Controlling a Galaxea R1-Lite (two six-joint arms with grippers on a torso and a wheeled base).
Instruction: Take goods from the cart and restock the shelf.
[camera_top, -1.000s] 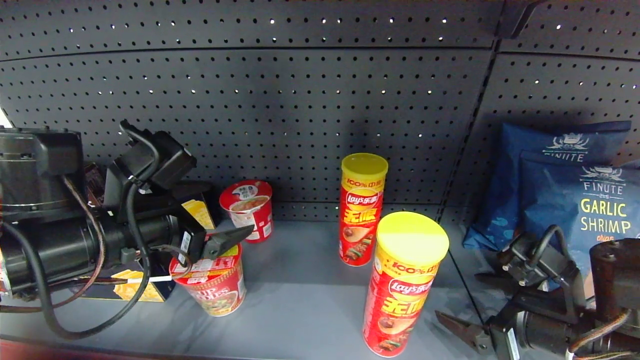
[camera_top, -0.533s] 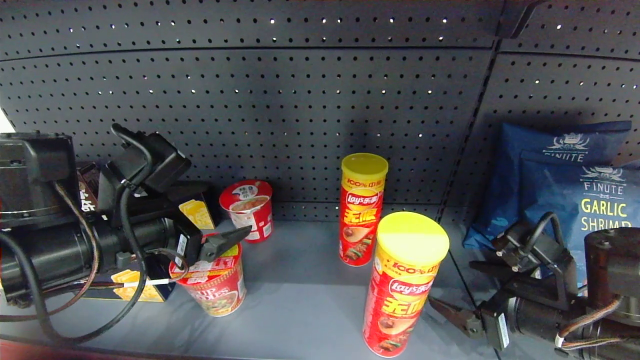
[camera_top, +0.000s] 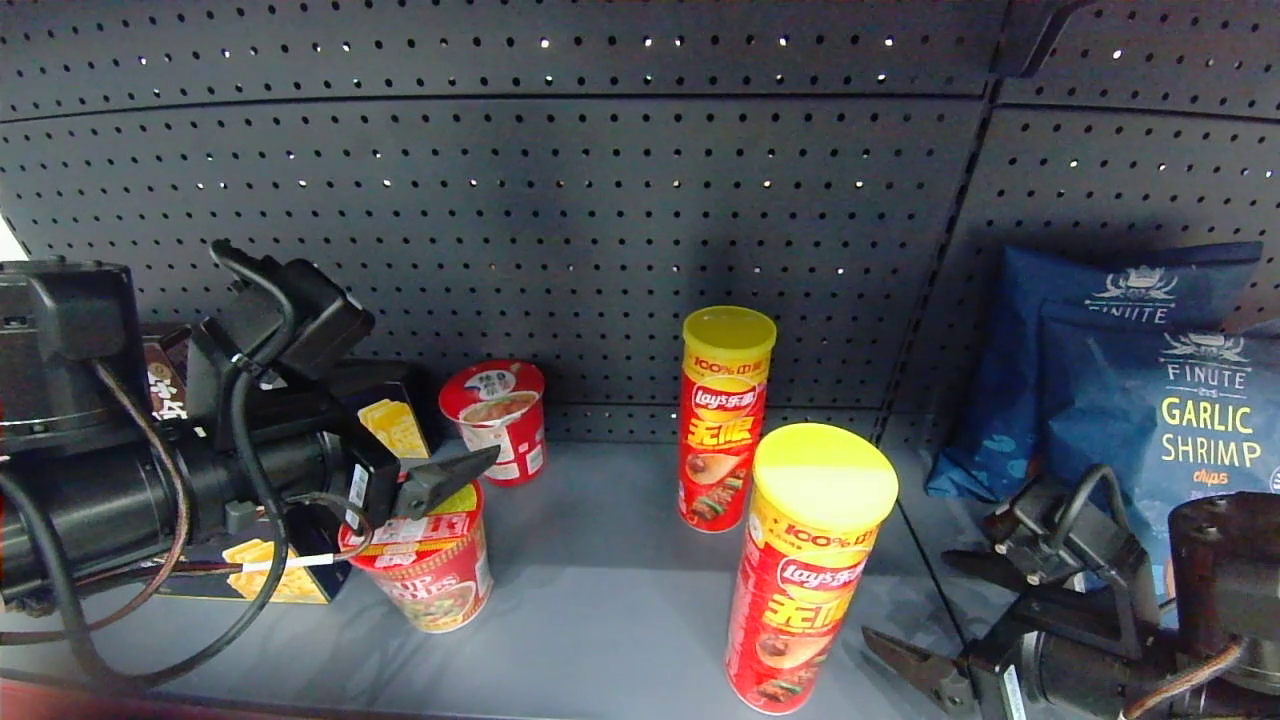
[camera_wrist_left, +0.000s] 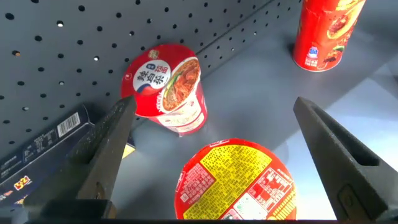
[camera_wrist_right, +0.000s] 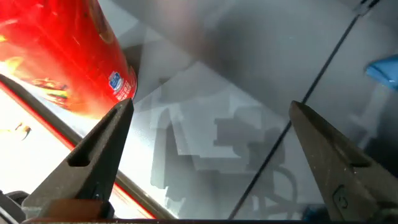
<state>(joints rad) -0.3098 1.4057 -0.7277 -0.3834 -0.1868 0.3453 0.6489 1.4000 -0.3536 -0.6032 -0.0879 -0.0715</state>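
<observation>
On the grey shelf (camera_top: 610, 600), a red cup noodle (camera_top: 432, 570) stands near the front left, and a second cup (camera_top: 495, 412) stands behind it by the pegboard. My left gripper (camera_top: 455, 475) hovers just over the front cup's lid (camera_wrist_left: 239, 183), open, its fingers (camera_wrist_left: 106, 155) wide of the cup. Two red chip cans with yellow lids stand mid-shelf, one at the back (camera_top: 725, 415) and one in front (camera_top: 808, 565). My right gripper (camera_top: 915, 662) sits low, right of the front can (camera_wrist_right: 68, 56), open (camera_wrist_right: 211, 104) and holding nothing.
Blue chip bags (camera_top: 1150, 400) lean against the pegboard at the right, behind the right arm. Black and yellow boxes (camera_top: 395, 425) sit at the far left, partly hidden by the left arm. Bare shelf lies between the cups and the cans.
The left arm has eased slightly back to the left above the front cup. The right gripper rose toward the front can, then dropped back to about where it was.
</observation>
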